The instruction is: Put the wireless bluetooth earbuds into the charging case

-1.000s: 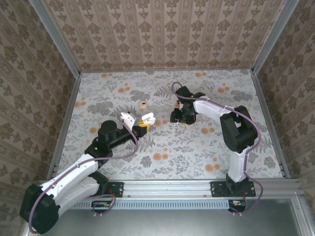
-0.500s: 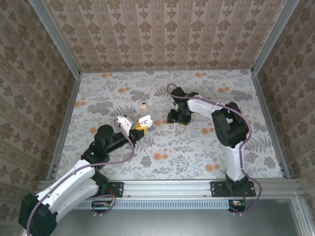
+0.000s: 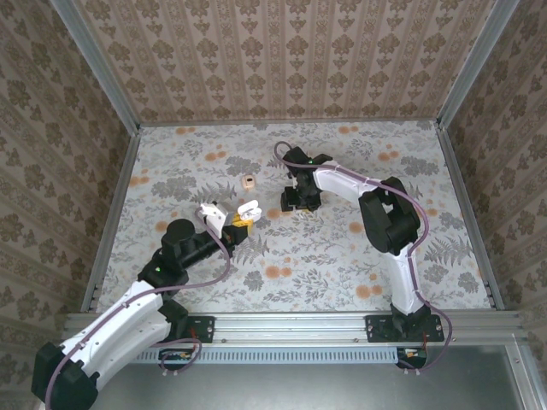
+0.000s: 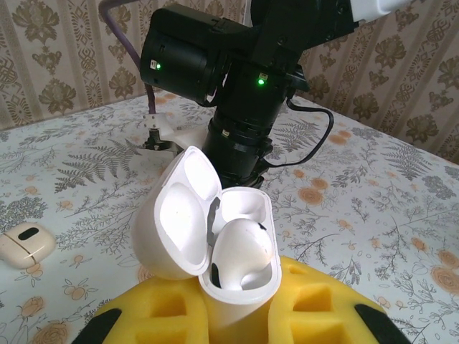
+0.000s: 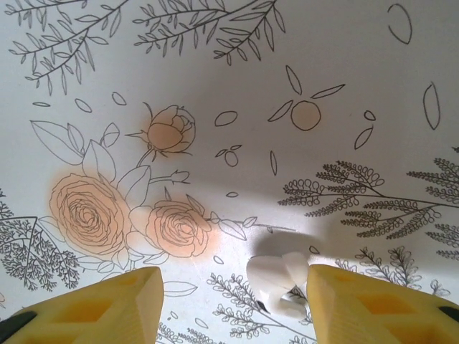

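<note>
1. The left tool (image 4: 240, 324) has yellow foam fingers (image 4: 154, 315). It is clenched on the lower body of the small, smooth white plastic charging case (image 4: 228, 288) and holds it upright above the floral-printed tabletop (image 3: 342, 265).
2. The charging case is open. Its rounded lid (image 4: 178, 222) is swung back to the left in the left wrist view, with the hollow inside facing the camera.
3. A tiny glossy white seated earbud (image 4: 242, 247) rests in the open body of the case, its rounded head rising above the rim.
4. From above, the left tool (image 3: 242, 219) and the charging case (image 3: 249, 207) sit left of the tabletop's centre. The right tool (image 3: 299, 203) is just to their right, near them but apart.
5. The right tool (image 5: 235, 304) is released. Its two yellow foam fingers (image 5: 93, 304) stand apart and point down at the tabletop (image 5: 323, 72).
6. A second tiny glossy white piece, the loose earbud (image 5: 278, 281), lies on the tabletop between those fingers. It is just beside the finger on the right of the right wrist view, and I cannot tell whether they touch.
7. In the left wrist view, the right arm's black wrist housing (image 4: 237, 79) stands close behind the open case, with two small green lights lit on it.
8. A small beige rounded piece with a dark slot (image 3: 248, 181) lies on the tabletop beyond the left tool, apart from both tools. It also shows at the left edge of the left wrist view (image 4: 25, 241).
</note>
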